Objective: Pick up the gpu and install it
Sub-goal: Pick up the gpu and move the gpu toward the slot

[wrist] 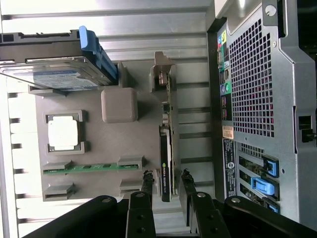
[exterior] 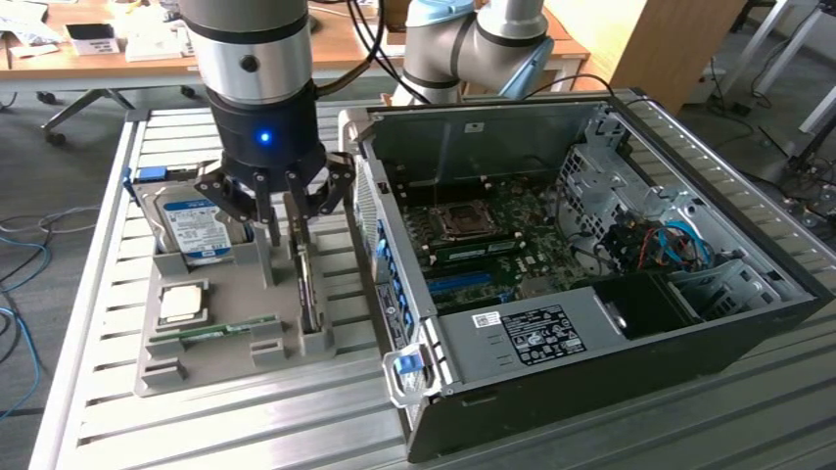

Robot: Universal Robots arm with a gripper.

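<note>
Gpu (wrist: 166, 148): a thin dark card standing on its long edge in a slot of the grey tray (wrist: 94, 188), not yet lifted. Its slot runs along the side of the tray nearest the case (wrist: 257, 99).

Gripper (wrist: 166, 176): lowered over one end of the card, its black fingers (wrist: 146, 181) apart, one on each face. The wrist view shows a strip of tray between each finger and the card, so nothing is clamped. In the exterior view the gripper (exterior: 290, 220) hangs from the arm (exterior: 255, 69) directly above the tray, with a blue light on its body.

Tray contents, going away from the card:
- a grey block (wrist: 119, 104) just beside it
- a narrow green memory stick (wrist: 91, 167) standing on its long edge between two clips
- a square silver chip (wrist: 63, 133) seated in a frame
- a hard drive (wrist: 54, 74) with a blue label, propped on edge at the far end

Table (exterior: 261, 431): slatted metal, carrying both the tray and the case.

Case, in the exterior view: lies on its side to the exterior view's right of the tray, with its side panel off. The motherboard (exterior: 484, 235) is exposed, with blue slots near the rear wall, which faces the tray. Blue cables (exterior: 679, 245) sit deeper inside.

Desks (exterior: 157, 49): behind the table, with small objects on top.
</note>
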